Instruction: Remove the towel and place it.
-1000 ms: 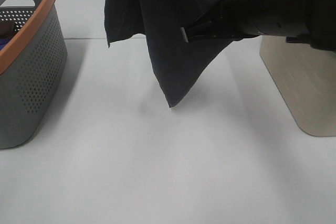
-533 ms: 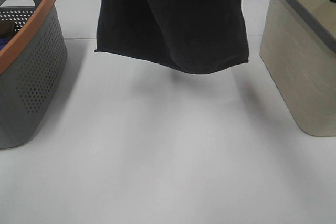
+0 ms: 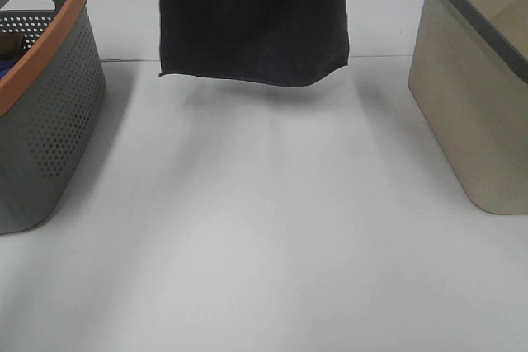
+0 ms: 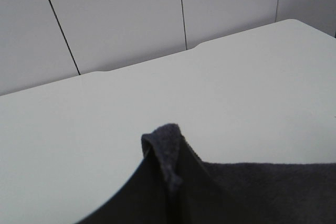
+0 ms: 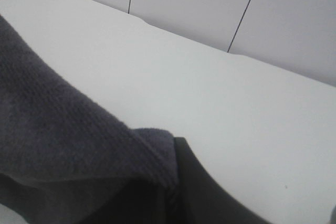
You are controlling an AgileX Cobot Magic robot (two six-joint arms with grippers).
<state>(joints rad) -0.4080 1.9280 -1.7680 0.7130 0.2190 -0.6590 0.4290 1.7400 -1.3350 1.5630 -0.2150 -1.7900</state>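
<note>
With neither claw itself showing, so that I cannot tell their grip, the towel (image 3: 254, 18) is hanging spread below them, clear of the tabletop (image 3: 264, 228), and having both top corners apart is probably what keeps it flat.

even, soft overhead light; faint shadow under the towel (image 3: 254, 18); close cloth blurred.

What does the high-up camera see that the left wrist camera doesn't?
Only the high camera shows the gray basket with the orange rim, the beige basket and the towel's hanging bottom hem. Only the left wrist camera shows the paneled wall and a bunched top corner of the towel. Both show the dark towel and the white table.
</note>
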